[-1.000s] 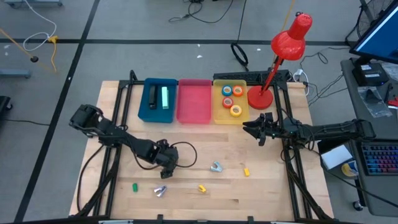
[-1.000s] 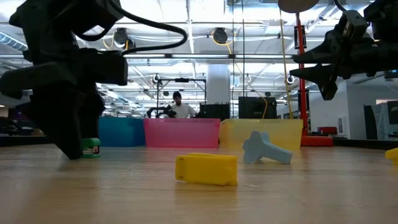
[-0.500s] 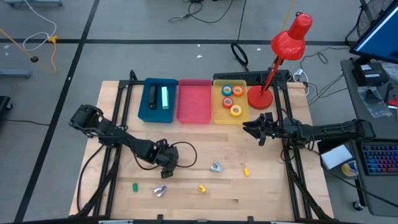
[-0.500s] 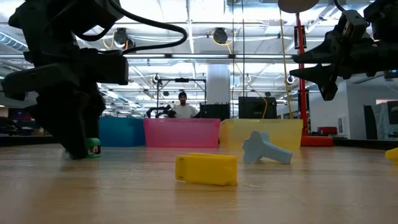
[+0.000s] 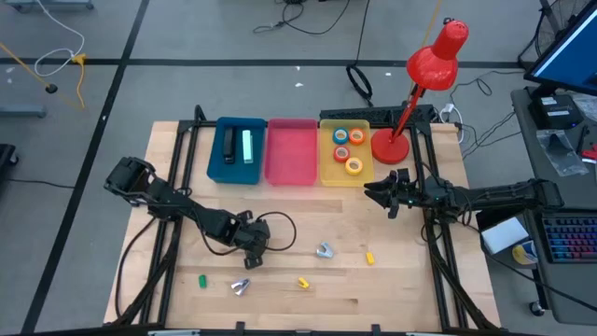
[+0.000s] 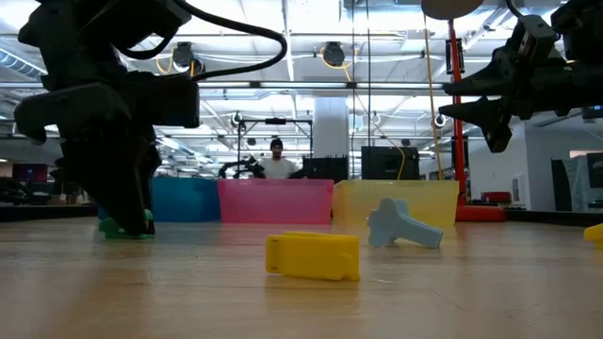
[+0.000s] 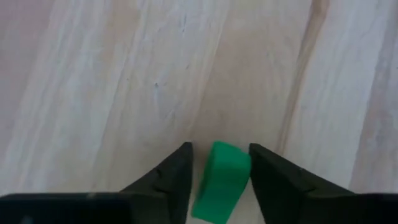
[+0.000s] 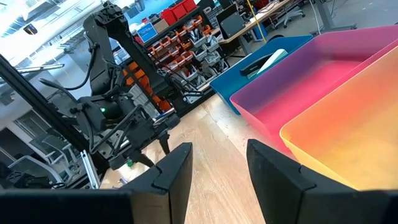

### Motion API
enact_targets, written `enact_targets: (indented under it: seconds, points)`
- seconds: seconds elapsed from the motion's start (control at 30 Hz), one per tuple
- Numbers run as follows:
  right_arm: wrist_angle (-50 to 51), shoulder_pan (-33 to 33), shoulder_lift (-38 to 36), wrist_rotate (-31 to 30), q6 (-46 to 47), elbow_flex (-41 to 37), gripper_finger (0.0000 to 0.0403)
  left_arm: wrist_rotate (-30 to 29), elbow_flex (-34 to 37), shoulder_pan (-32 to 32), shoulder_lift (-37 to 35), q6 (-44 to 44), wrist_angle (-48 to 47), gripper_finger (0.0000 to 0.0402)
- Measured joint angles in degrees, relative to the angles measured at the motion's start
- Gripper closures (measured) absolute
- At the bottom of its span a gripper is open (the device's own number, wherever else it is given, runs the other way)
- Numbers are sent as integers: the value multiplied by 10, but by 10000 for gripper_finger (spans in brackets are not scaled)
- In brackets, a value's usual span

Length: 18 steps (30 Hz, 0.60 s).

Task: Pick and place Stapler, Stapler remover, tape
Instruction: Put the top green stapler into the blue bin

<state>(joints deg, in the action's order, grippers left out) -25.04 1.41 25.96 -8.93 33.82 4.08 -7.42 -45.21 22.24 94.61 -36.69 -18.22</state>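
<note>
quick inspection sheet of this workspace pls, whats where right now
surface: wooden table, bare between items
job's things: tape rolls in yellow bin; two staplers in blue bin; pink bin holds nothing; loose on the table are a green piece, silver remover, blue-grey remover, two yellow pieces
clutter: red lamp at the far right corner
grippers: left gripper closing, low, around the green piece; right gripper open, raised near the yellow bin
cables: loop on the left arm
surroundings: floor cables; person far behind
</note>
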Motion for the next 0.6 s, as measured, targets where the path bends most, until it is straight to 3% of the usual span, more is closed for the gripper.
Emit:
enact_targets:
  seconds: [0.23,0.6]
  points:
    - [0,0,0,0,0,0,259,43,0,1,-8,-14,2,331]
    - [0,0,0,0,0,0,259,55,0,-12,-29,-59,-4,322]
